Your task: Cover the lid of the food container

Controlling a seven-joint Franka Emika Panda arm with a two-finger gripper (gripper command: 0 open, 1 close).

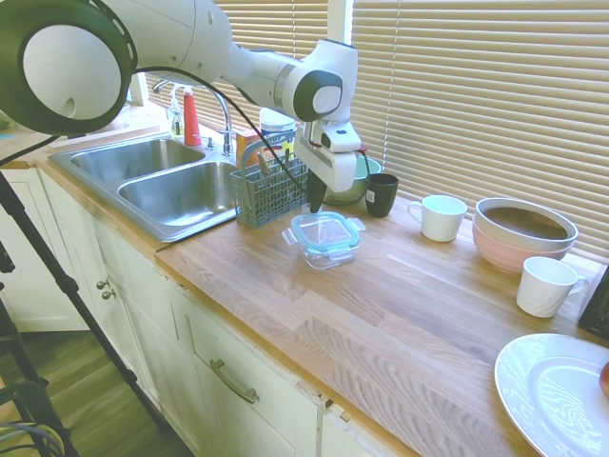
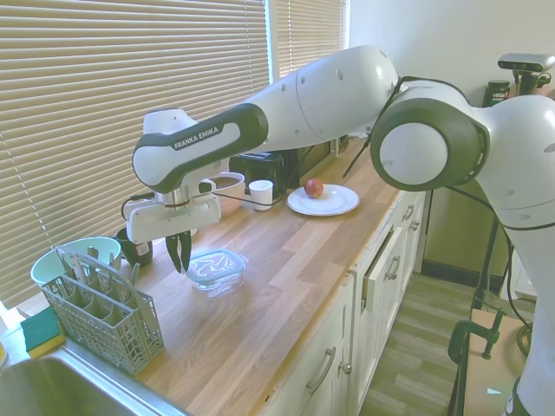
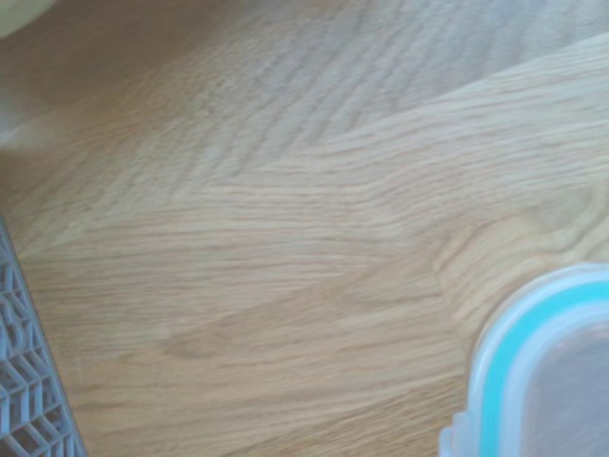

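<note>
First exterior view: jaws [image 1: 316,203] point down, clenched on nothing, tips just off the wooden surface [image 1: 400,305]. Lid [image 1: 324,228] sits on the food container [image 1: 325,248], right beside the jaws on the near side, touching the tips. Grey cutlery basket [image 1: 265,188] stands close on the sink side of the jaws. Behind the jaws a light-green bowl [image 1: 360,179] and a dark mug [image 1: 382,193]; farther along, a white mug [image 1: 442,217], pink bowl [image 1: 524,231], another white mug [image 1: 546,286] and white plate [image 1: 555,392], all well apart. Second exterior view: jaws [image 2: 181,254] closed, empty, hanging just beside the lid [image 2: 215,262] on the food container [image 2: 214,279], window side of it. Cutlery basket [image 2: 100,314] near on the other side, green bowl [image 2: 74,257] behind it, dark mug [image 2: 136,248] just behind the jaws. White plate [image 2: 323,201] with a red fruit [image 2: 314,187] well apart. Wrist view: mostly bare surface [image 3: 285,219], blurred; a corner of the lid [image 3: 533,371] with teal seal at one edge, basket mesh [image 3: 29,381] at the opposite edge, nothing between them.
</note>
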